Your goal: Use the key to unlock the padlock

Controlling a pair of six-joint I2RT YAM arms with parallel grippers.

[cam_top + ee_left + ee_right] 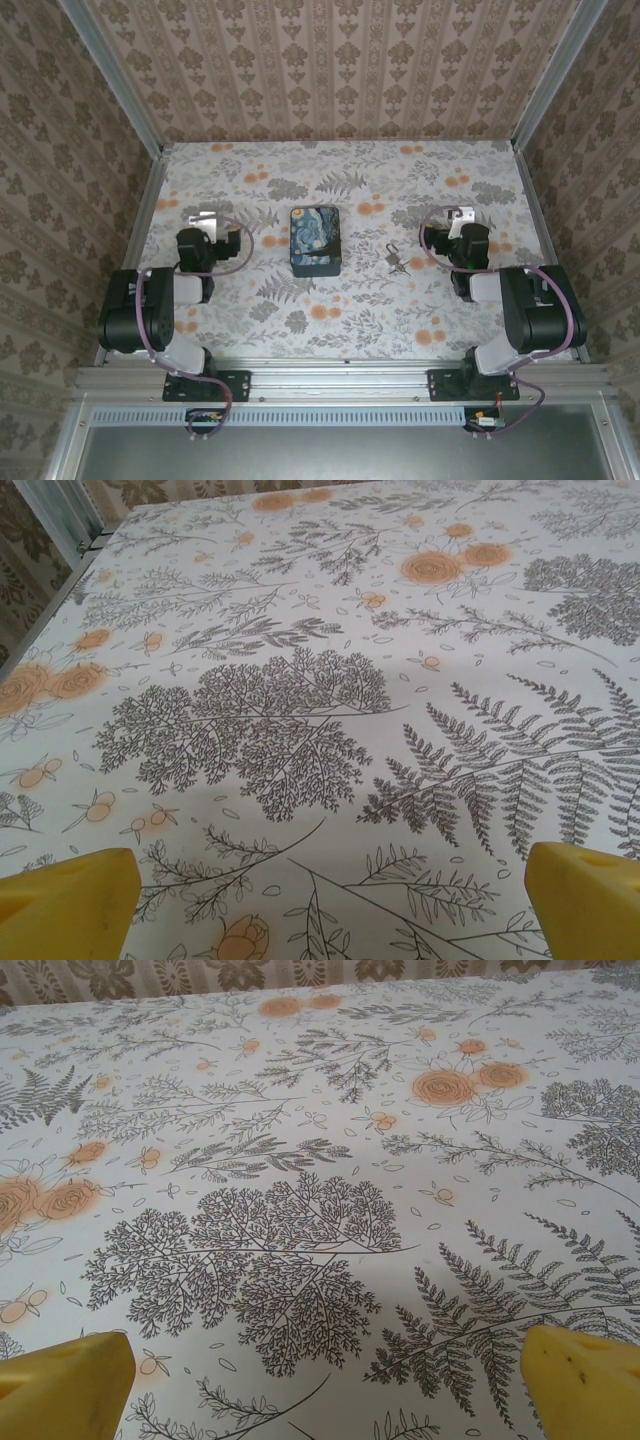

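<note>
Left gripper: its jaws are spread wide. The two yellow fingertips sit at the bottom corners of the left wrist view, with only bare floral table between them. It holds nothing and touches nothing. From above, the left gripper points away from the bases toward the back wall. Its arm is folded, with the elbow drawn back close to the base and the wrist low over the table.

Right gripper: equally wide open, with yellow fingertips far apart and printed ferns showing in the gap. It grips nothing and is in contact with nothing. In the top view the right gripper mirrors the left: arm folded, elbow back near its base, wrist low, pointing at the back wall.

The padlock lies flat on the table to the left of the right gripper and slightly back toward the bases, well clear of the fingers. The key lies right against it on the base side; it is too small to tell whether it is in the lock. Further left of the right gripper stands a blue tin, about midway between the two grippers, so the padlock lies between the tin and the right gripper.
</note>
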